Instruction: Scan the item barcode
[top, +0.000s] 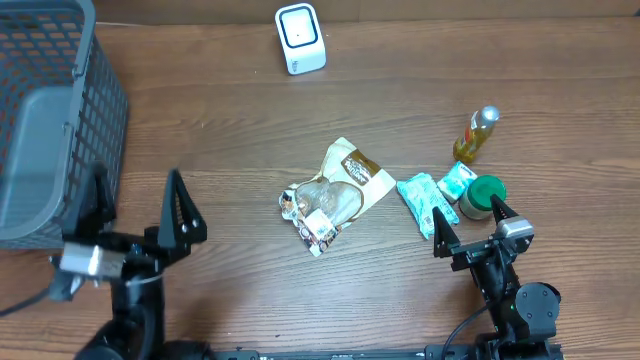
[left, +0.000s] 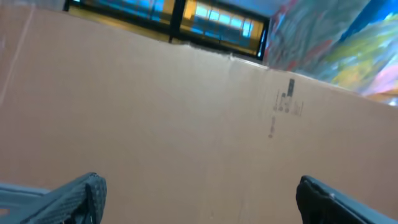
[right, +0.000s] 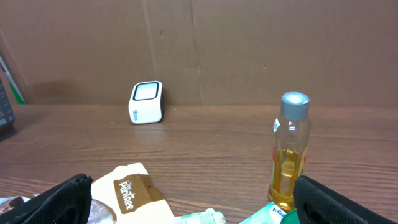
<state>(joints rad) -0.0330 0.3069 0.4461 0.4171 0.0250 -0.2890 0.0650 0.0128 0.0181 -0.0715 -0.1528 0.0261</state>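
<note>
From above, the scanner (top: 300, 38) sits at the table's (top: 230, 120) far edge. The snack bag (top: 335, 195) lies mid-table, with the bottle (top: 477, 135) and packets (top: 425, 203) nearer the right edge. The left gripper (top: 137, 180) and right gripper (top: 467, 212) gape wide, holding and touching nothing.

The left wrist view shows mostly a cardboard wall (left: 186, 112), so that arm might reach blind.

In the right wrist view the upright bottle stands close, and a careless reach could topple it.

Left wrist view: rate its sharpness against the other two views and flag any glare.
Left wrist view: soft, the print on the cardboard unreadable, the lit strip along the top bright and smeared. Right wrist view: crisp on the bottle and the white scanner, no glare. Overhead view: even light, sharp, a faint sheen on the snack bag.
</note>
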